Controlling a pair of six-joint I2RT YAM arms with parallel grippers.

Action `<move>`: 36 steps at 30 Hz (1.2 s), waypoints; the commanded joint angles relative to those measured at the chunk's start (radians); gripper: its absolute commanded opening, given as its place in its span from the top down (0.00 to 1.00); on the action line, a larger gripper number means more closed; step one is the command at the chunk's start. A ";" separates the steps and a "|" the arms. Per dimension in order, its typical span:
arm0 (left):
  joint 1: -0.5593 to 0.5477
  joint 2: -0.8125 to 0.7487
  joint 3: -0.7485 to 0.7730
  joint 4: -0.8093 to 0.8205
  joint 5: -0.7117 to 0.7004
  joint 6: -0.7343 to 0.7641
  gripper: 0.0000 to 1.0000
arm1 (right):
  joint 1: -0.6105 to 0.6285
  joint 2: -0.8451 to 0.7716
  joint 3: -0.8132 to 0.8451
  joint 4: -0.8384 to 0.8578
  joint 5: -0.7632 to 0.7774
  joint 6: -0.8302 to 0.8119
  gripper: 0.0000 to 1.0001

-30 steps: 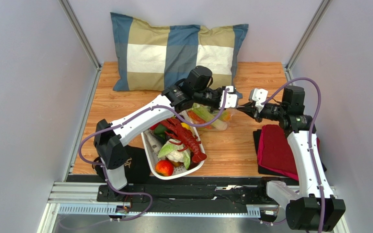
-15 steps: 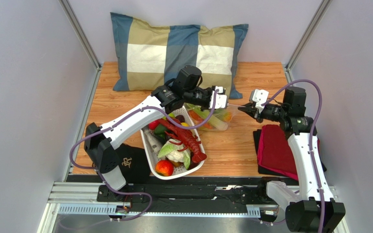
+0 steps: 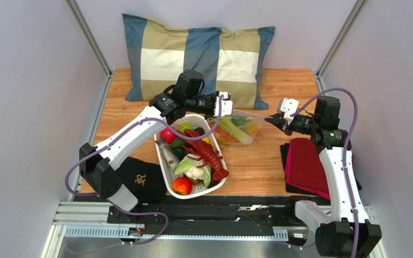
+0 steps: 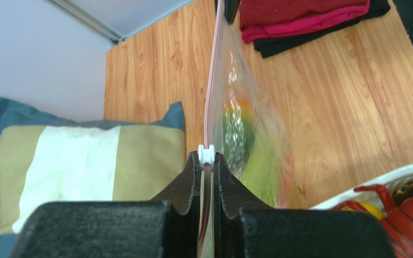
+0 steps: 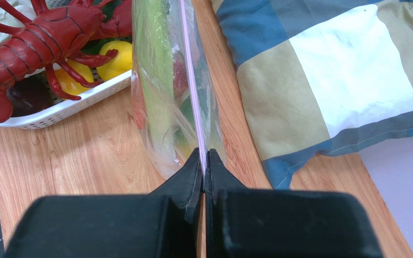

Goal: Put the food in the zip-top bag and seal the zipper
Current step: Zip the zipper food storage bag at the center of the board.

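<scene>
The zip-top bag [image 3: 239, 128] hangs stretched between my two grippers, just above the table. It holds food [image 3: 230, 130]: a green-and-white stalk and orange and red pieces. My left gripper [image 3: 226, 105] is shut on the zipper [image 4: 212, 80] at its white slider [image 4: 207, 154], at the bag's left end. My right gripper [image 3: 272, 121] is shut on the bag's right corner, on the pink strip [image 5: 189, 70]. The food shows blurred through the plastic in the left wrist view [image 4: 246, 142] and in the right wrist view [image 5: 157, 91].
A white slotted basket [image 3: 166, 161] with a red toy lobster [image 3: 206, 152] and other toy produce stands left of the bag. A checked pillow [image 3: 192, 56] lies at the back. A red cloth on black [image 3: 308, 164] lies right, a black item [image 3: 141, 180] front left.
My left gripper has slid left along the zipper, away from my right gripper, from about bag's right end to its left end. The right gripper has held its place.
</scene>
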 commanded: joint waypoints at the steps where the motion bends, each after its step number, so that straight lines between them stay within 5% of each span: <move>1: 0.087 -0.074 -0.040 -0.087 -0.076 0.040 0.92 | -0.037 -0.021 0.001 0.032 0.043 -0.003 1.00; 26: 0.257 -0.212 -0.160 -0.111 -0.122 0.080 0.87 | -0.044 0.025 0.033 0.018 0.065 -0.018 1.00; 36: 0.268 -0.131 -0.109 -0.025 -0.125 -0.006 0.85 | -0.018 0.133 0.055 0.196 0.077 0.081 1.00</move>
